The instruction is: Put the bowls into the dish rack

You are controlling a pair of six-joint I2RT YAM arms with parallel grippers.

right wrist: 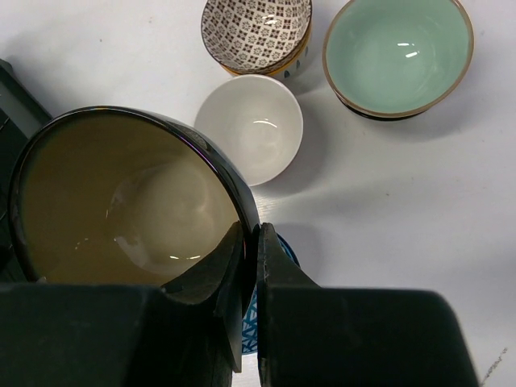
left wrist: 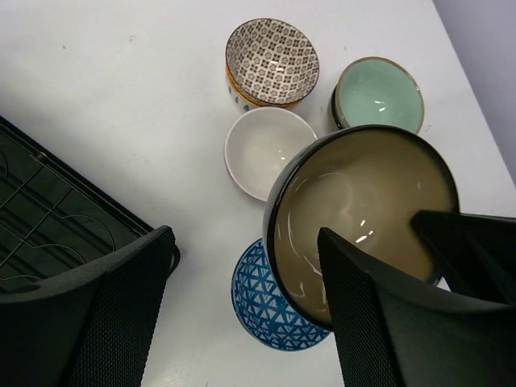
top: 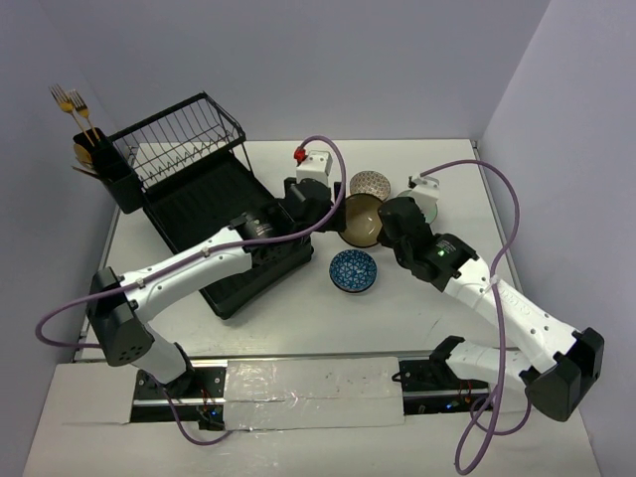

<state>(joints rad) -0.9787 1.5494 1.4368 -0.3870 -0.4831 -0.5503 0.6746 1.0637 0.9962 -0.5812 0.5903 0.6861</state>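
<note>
A dark-rimmed olive-brown bowl (top: 360, 219) (left wrist: 363, 193) (right wrist: 121, 201) hangs tilted above the table, and my right gripper (right wrist: 258, 230) (top: 390, 221) is shut on its right rim. My left gripper (left wrist: 242, 242) (top: 333, 214) stands open astride the bowl's opposite rim, one finger inside it and the other well clear outside. Below lies a blue-patterned bowl (top: 353, 271) (left wrist: 258, 298). Behind it sit a white bowl (left wrist: 266, 151) (right wrist: 250, 127), a brown-patterned bowl (top: 373, 183) (left wrist: 272, 60) (right wrist: 256, 32) and a mint green bowl (left wrist: 379, 95) (right wrist: 397, 56). The black dish rack (top: 189, 149) (left wrist: 48, 226) stands at the left.
A black utensil cup (top: 99, 164) with gold forks (top: 70, 99) hangs on the rack's far left end. The ribbed tray base (top: 199, 214) reaches out under my left forearm. Walls close in behind and on both sides.
</note>
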